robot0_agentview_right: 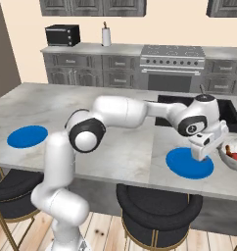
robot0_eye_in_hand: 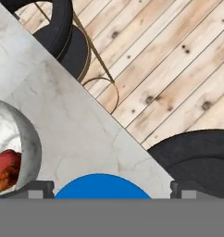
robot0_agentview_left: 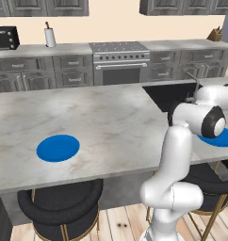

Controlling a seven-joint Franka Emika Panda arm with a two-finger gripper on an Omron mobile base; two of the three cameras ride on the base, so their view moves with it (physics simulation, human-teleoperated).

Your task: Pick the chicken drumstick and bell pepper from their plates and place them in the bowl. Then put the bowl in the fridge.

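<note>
The marbled bowl (robot0_agentview_right: 230, 162) stands at the right end of the island counter. Inside it lie the red bell pepper (robot0_eye_in_hand: 8, 162) and the brown-orange chicken drumstick (robot0_eye_in_hand: 2, 184), side by side against the bowl's wall (robot0_eye_in_hand: 29, 139). Just left of the bowl is a bare blue plate (robot0_agentview_right: 186, 163). My gripper (robot0_agentview_right: 201, 153) hangs over that plate's right edge, beside the bowl, open with nothing between its fingertips (robot0_eye_in_hand: 38, 187). The same plate (robot0_eye_in_hand: 102, 187) shows between the fingers in the hand view. The other blue plate (robot0_agentview_left: 58, 148) sits bare at the counter's left. The fridge is out of view.
Black round stools (robot0_agentview_right: 157, 208) stand under the counter's near edge (robot0_eye_in_hand: 109, 115), over the wooden floor. A dark sink (robot0_agentview_right: 167, 105) with a tap is set in the counter behind the arm. Stove (robot0_agentview_left: 119, 59), toaster oven (robot0_agentview_right: 62, 35) and paper roll (robot0_agentview_left: 50, 36) line the back wall.
</note>
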